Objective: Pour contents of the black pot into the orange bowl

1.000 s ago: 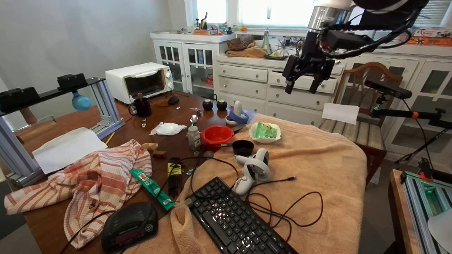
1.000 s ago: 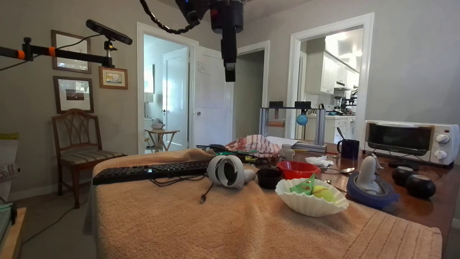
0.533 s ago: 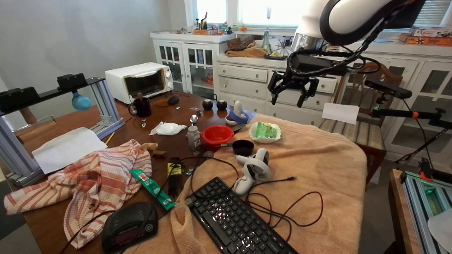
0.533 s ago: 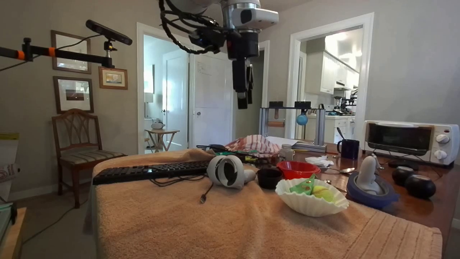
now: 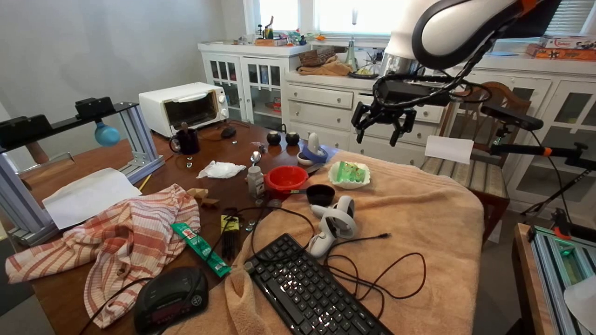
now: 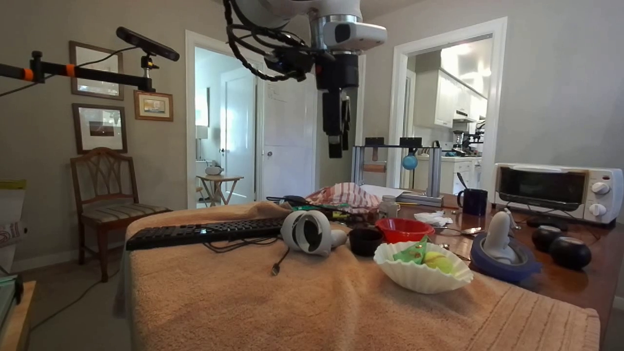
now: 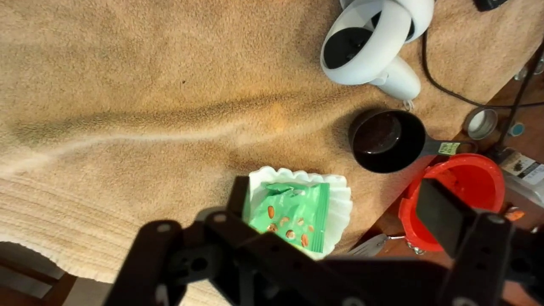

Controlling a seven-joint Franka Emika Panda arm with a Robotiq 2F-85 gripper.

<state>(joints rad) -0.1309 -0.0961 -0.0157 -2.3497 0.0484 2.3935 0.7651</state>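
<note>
1. The pincer (image 5: 377, 137) hangs above everything on the cloth, well apart from the orange bowl (image 6: 397, 234), its two fingers spread wide and gripping only air
2. The black pot (image 6: 364, 246) lies lower than the pincer and apart from it, just beside the orange bowl; in the wrist view it shows out beyond the fingertips
3. The black pot is round, squat and dark, with a slim handle (image 7: 437, 147) reaching to the rim of the orange bowl; whether they touch, I cannot tell
4. At the bottom of the black pot a brownish round patch catches a glint, too dark to say what it is
5. The orange bowl is red-orange, smooth and glossy
6. Near the orange bowl sits a milky dish (image 6: 424, 282) with a fluted, wavy rim, holding a shiny green packet (image 7: 293, 212) printed with nuts, and a yellow-green ball (image 6: 441, 263)
7. Just beside the orange bowl stands a see-through jar (image 5: 255, 184) with a label
8. The peach towel (image 5: 419, 223), thick and plush, lies wrinkled next to the orange bowl
</note>
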